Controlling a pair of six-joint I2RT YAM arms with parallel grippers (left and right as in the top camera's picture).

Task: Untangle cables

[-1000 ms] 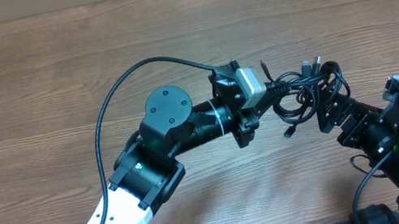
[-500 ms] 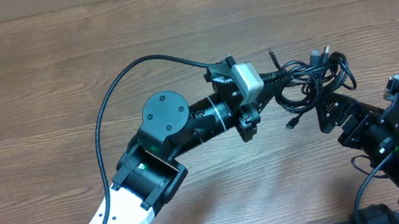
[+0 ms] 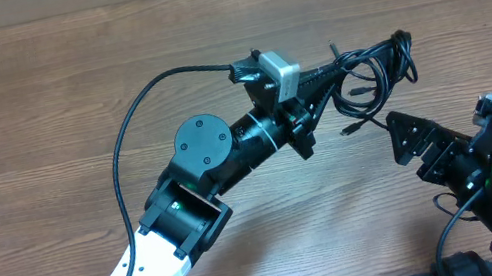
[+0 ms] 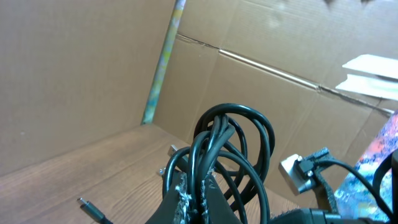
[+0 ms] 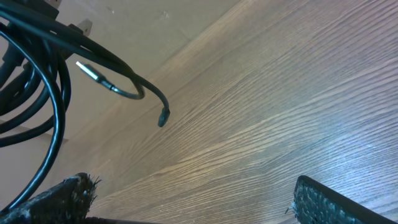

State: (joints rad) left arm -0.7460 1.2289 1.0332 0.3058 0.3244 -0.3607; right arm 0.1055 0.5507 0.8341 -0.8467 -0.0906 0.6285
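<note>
Left claw [image 3: 314, 73]: it is squeezing tight on the bunch of cables [image 3: 372, 75] and holding it up off the tabletop [image 3: 39, 114].
Right claw [image 3: 407, 138]: it is standing wide open with nothing in it, just under the bunch, toward the near edge of the tabletop.
Cables: they are hanging in black loops from the left claw, over the right half of the tabletop, nearer the far edge. One loose plug end [image 3: 350, 129] is dangling down toward the right claw. From the right wrist, a silver-tipped end [image 5: 93, 73] is showing close by.
Step now: it looks like the left claw is lifting the knot so the loops are hanging free.
Next move: the right claw probably needs to catch one loose end or loop, close on it, and pull it slowly away from the bunch.
</note>
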